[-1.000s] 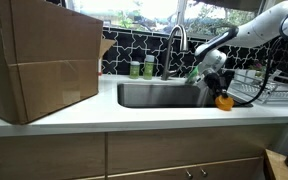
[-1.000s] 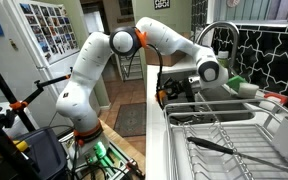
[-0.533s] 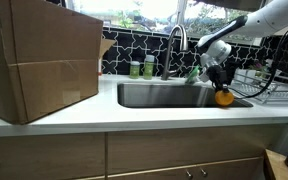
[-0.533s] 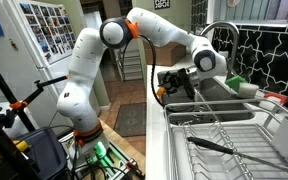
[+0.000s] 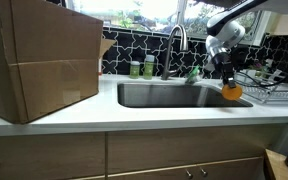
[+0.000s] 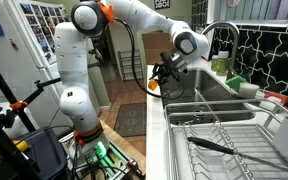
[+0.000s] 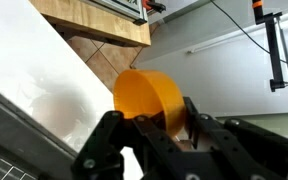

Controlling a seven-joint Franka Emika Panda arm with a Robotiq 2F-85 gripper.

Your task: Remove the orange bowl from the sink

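The orange bowl [image 5: 230,91] hangs from my gripper [image 5: 227,82] above the right end of the steel sink [image 5: 164,96], over the counter edge. My gripper is shut on the bowl's rim. In the wrist view the bowl [image 7: 149,97] stands on edge between the black fingers [image 7: 154,125]. In an exterior view the gripper [image 6: 162,76] is at the near end of the sink [image 6: 206,96], and the bowl shows only as a small orange spot [image 6: 153,87].
A large cardboard box [image 5: 39,60] stands on the counter beside the sink. A faucet [image 5: 174,45] and green bottles [image 5: 142,68] are behind the basin. A wire dish rack [image 5: 269,88] holding a dark utensil [image 6: 216,146] sits next to the sink.
The arm has lifted the orange bowl up, moving it higher and toward the dish rack end of the sink.
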